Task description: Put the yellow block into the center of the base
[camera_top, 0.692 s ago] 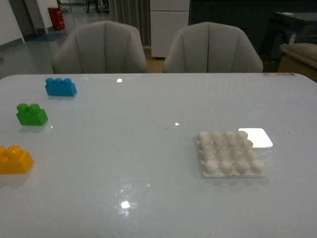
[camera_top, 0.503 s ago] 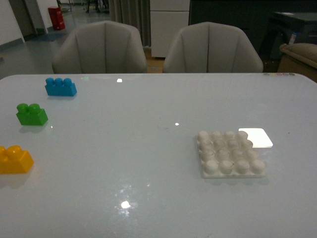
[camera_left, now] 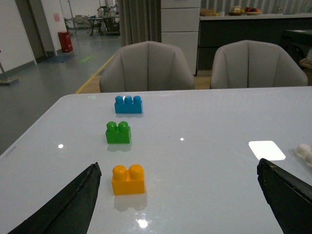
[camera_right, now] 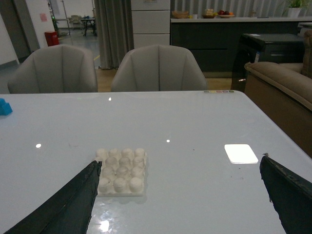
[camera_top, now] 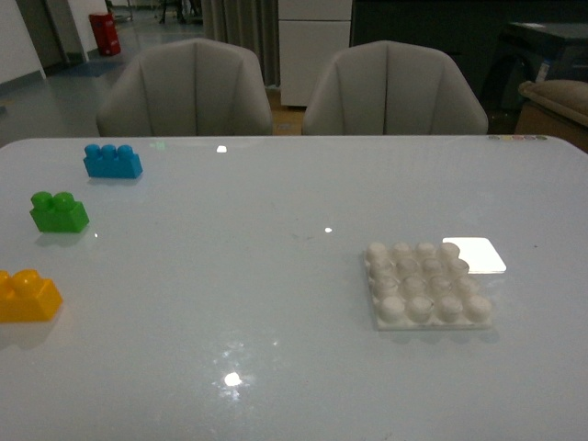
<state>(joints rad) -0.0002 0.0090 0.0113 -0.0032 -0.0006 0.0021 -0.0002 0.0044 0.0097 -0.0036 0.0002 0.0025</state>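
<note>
The yellow block (camera_top: 28,296) lies on the white table at the near left edge of the front view; it also shows in the left wrist view (camera_left: 128,179). The base (camera_top: 426,285), a white plate with a 4x4 grid of studs, lies at the right of the table and also shows in the right wrist view (camera_right: 121,171). My left gripper (camera_left: 178,192) is open above the table, with the yellow block just inside one finger (camera_left: 73,202). My right gripper (camera_right: 178,192) is open, with the base beside one finger (camera_right: 68,202). Neither arm shows in the front view.
A green two-stud brick (camera_top: 59,211) and a blue three-stud brick (camera_top: 112,160) lie beyond the yellow block at the left. Two grey chairs (camera_top: 188,89) stand behind the table's far edge. A bright reflection (camera_top: 480,254) lies next to the base.
</note>
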